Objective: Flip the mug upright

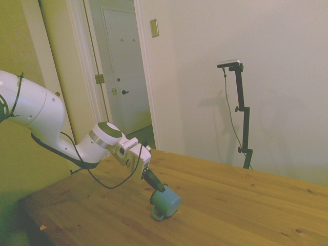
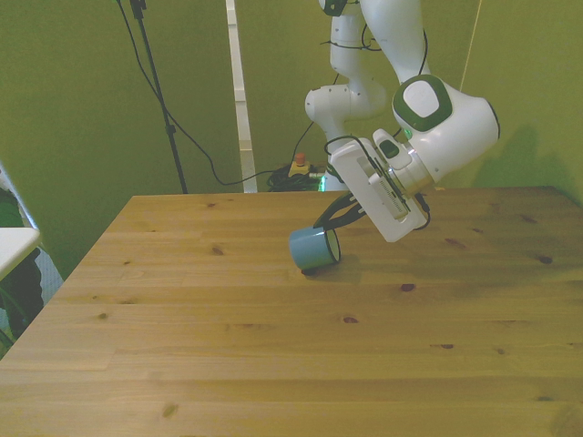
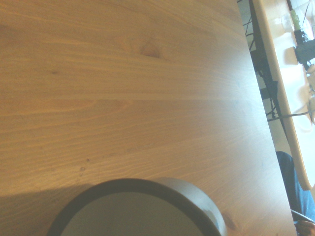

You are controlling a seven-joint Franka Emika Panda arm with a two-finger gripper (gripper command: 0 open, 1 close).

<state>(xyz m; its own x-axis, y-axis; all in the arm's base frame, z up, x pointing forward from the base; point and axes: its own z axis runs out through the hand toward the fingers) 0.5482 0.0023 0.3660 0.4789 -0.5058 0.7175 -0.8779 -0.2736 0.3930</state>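
Observation:
The teal mug [image 1: 166, 203] lies tilted on its side near the middle of the wooden table [image 1: 246, 205], with its lowest edge at or just above the wood. In the front view the mug [image 2: 312, 248] shows its dark rim turned toward that view's right. My gripper [image 1: 158, 188] reaches down at a slant from the white wrist, and its dark fingers [image 2: 339, 217] are closed on the mug's upper part. The wrist view shows a dark round end of the mug [image 3: 138, 214] over bare wood.
The table's edge [image 2: 86, 255] runs along the front view's left side, with a white surface [image 2: 14, 241] just beyond it. Bare wood [image 2: 291, 364] stretches on every side of the mug. A wall and a doorway stand behind the table in the side view.

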